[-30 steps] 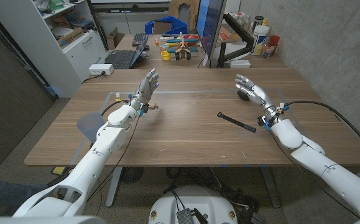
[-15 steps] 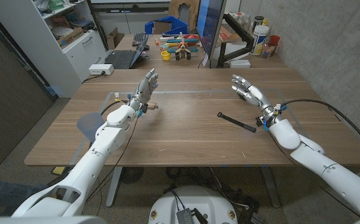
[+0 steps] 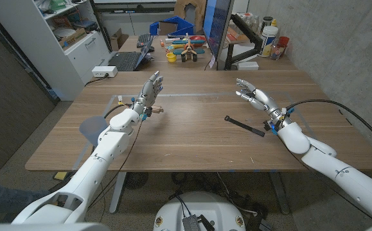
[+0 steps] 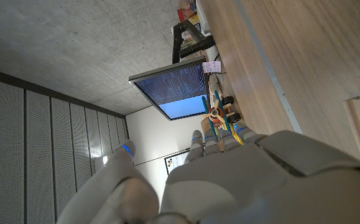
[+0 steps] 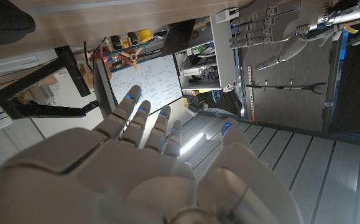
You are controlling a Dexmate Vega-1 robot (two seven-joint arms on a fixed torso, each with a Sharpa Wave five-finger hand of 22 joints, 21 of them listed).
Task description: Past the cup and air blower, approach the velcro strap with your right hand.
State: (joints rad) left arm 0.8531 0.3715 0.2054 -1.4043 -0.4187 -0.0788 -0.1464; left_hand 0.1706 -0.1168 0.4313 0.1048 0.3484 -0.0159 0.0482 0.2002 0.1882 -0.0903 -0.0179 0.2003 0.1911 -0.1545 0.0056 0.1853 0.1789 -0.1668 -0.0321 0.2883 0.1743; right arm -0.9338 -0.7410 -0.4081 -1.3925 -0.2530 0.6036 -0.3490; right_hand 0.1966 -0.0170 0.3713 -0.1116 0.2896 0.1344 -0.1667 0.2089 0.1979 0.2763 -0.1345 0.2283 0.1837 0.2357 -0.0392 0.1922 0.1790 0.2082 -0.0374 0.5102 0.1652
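Head view. A wooden table spans the middle of the frame, its far edge toward the top. Behind it, at upper centre, stands a dark monitor seen nearly edge-on, with a laptop to its left and a blue bin beyond. A white shelf unit occupies the upper left.

The left arm rises from the lower left corner; the right arm enters from the lower right, with a black cable arching over it.

The left hand is raised above the table at left of centre, fingers extended and apart, holding nothing. The right hand sits at right of centre, fingers spread and pointing toward the upper left, palm empty.

The velcro strap, a thin black strip, lies flat on the table just below and to the left of the right hand, slanting from upper left to lower right; whether the hand is above it or touching cannot be told, but the fingers lie apart from it.

Right wrist view. The palm of the right hand shows with fingers extended, and a whiteboard is visible beyond the fingertips.

Left wrist view. The palm of the left hand shows, with the lit monitor beyond it.
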